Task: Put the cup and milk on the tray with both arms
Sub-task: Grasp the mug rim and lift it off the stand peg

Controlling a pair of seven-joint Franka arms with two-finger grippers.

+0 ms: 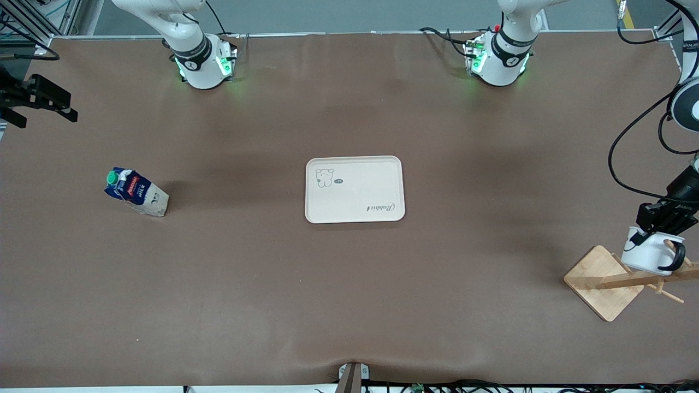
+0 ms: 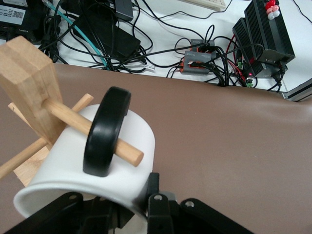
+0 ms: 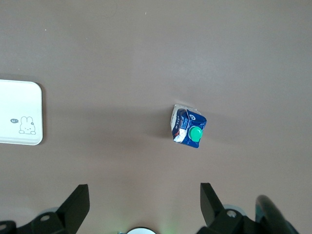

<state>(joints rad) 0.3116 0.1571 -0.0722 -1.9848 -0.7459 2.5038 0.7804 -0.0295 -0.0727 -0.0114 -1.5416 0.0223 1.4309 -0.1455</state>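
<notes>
cup point(image 1: 650, 255) hangs by its black handle on the wooden rack point(image 1: 606, 281) peg, rim clamped by the left end effector point(image 1: 655, 229), smiley face hidden. milk point(image 1: 136, 192) stands toward the right arm's end of the counter point(image 1: 349, 300); tray point(image 1: 355, 189) mid-counter. right end effector point(image 3: 141, 204), wide, over the counter, partly cut off.

Probably a robotics lab: bench-mounted arms point(image 1: 191, 49), tangled cables point(image 2: 161, 44), power supply point(image 2: 265, 36).

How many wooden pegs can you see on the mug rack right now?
4 visible. One runs through the cup's black handle; three more pegs stick out of the wooden rack's post beside it. The cup may hide others.
</notes>
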